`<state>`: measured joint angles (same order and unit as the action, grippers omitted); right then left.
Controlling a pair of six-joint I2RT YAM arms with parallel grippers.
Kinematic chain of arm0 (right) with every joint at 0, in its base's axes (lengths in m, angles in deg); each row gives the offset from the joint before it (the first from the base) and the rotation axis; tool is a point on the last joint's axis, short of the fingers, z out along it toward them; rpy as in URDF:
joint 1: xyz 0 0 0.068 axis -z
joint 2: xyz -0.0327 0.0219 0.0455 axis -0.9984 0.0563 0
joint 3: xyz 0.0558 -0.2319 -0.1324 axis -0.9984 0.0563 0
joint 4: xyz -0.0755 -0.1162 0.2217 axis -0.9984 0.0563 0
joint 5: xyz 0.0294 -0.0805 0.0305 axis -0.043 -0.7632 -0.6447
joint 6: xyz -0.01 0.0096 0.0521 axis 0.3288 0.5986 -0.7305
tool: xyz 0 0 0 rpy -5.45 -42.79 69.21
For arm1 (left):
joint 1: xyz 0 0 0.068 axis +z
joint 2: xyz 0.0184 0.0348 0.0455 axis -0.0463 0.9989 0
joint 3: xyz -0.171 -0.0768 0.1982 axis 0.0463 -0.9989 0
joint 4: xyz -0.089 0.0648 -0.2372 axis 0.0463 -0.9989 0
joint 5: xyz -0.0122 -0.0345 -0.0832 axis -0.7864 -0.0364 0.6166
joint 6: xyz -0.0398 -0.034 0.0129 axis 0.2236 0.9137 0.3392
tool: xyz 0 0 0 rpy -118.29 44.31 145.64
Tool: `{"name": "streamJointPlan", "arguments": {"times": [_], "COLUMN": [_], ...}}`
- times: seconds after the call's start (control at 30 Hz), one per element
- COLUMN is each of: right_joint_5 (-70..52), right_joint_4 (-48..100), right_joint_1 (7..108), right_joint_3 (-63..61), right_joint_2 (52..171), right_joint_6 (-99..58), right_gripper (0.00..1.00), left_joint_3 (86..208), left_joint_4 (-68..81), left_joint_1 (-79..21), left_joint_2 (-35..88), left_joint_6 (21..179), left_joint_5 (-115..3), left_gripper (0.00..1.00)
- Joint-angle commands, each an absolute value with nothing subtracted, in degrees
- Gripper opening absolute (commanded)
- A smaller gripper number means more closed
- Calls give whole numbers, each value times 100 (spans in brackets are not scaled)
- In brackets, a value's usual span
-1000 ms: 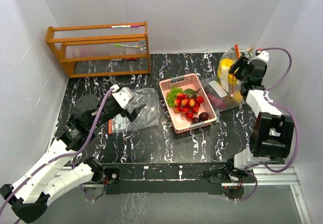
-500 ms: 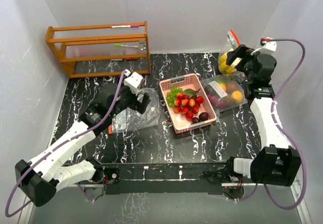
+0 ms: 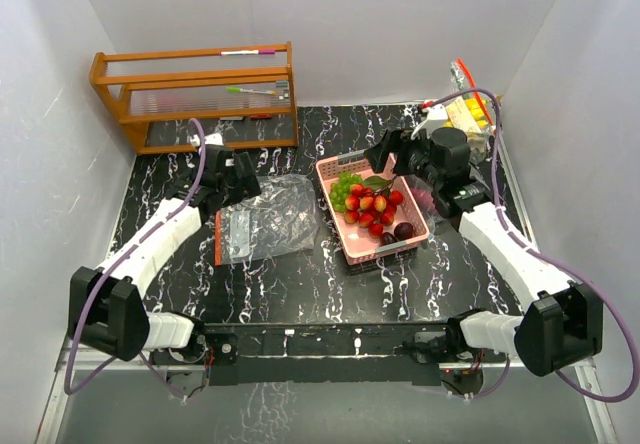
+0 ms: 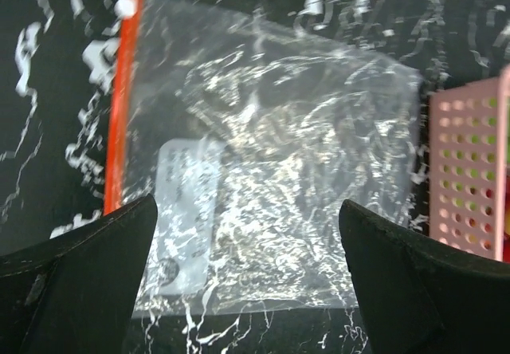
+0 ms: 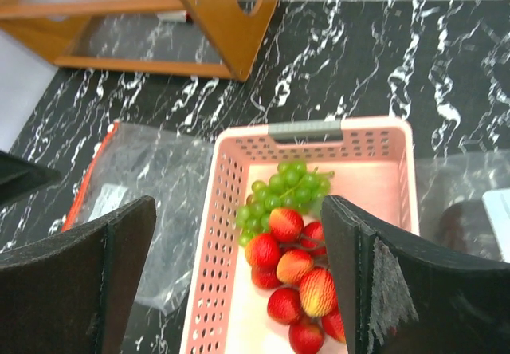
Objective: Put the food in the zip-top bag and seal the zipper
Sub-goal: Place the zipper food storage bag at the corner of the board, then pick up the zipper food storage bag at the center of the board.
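Nearest the arm bases, the black, white-veined worktop [image 3: 300, 284] carries an empty zip-top bag [image 3: 268, 219] lying flat to the left. Its orange zipper strip [image 4: 119, 107] runs along the bag's left edge, and a white label [image 4: 185, 210] shows through the plastic. The left fingers [image 4: 88, 274] hang just above this bag, spread wide and gripping nothing.

Just to the right of the bag sits a pink perforated basket [image 3: 337, 216]. It holds the food: dark plums [image 3: 403, 231] at its near end, red strawberries [image 3: 370, 206] in the middle, and green grapes [image 3: 345, 192] with a green leaf [image 3: 378, 182] at its far end. None of it is in the empty bag.

The right fingers [image 5: 80, 282] hover over the far end of the basket, above its grey handle [image 5: 309, 129]. They are spread apart and hold nothing.

Right of the basket lies a second clear bag [image 5: 462, 202], mostly hidden by the right arm; its contents cannot be made out.

At the far right corner, a third clear bag [image 3: 468, 114] with yellow pieces inside leans by the wall, its red strip uppermost. At the far left, a wooden rack [image 3: 195, 89] stands against the back wall with pens on its shelves.
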<state>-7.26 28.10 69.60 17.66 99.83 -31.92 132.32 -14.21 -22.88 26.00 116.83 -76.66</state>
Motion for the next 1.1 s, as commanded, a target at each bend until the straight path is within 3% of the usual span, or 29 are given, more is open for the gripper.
{"name": "streamJointPlan", "arguments": {"times": [0.0, 0.43, 0.77, 0.97, 1.03, 1.07], "right_joint_5": [-640, -675, -760, -873, -819, -768], "right_joint_4": [2605, 2717, 2972, 3096, 3104, 3112], "right_joint_1": [6665, 6401, 6383, 6384, 6383, 6376], "right_joint_3": [1898, 2166, 2149, 2130, 2078, 2053], "right_joint_2": [9619, 9347, 9257, 9176, 9197, 9230], "right_joint_6": [-3317, -3313, -3248, -3220, -3216, -3208], "right_gripper": [87, 85, 83, 83, 81, 80], "left_joint_3": [12982, 11712, 11082, 10650, 10587, 10590], "left_joint_4": [-1859, -1286, -156, 493, 618, 637], "left_joint_1": [-1849, -1358, -1171, -1153, -1153, -1153], "left_joint_2": [2384, 2769, 3123, 3324, 3386, 3406], "left_joint_6": [12807, 13941, 13782, 13883, 13900, 13877], "left_joint_5": [-8161, -8167, -7682, -7042, -6833, -6751], "left_gripper": [94, 84, 79, 54, 39, 22]}}
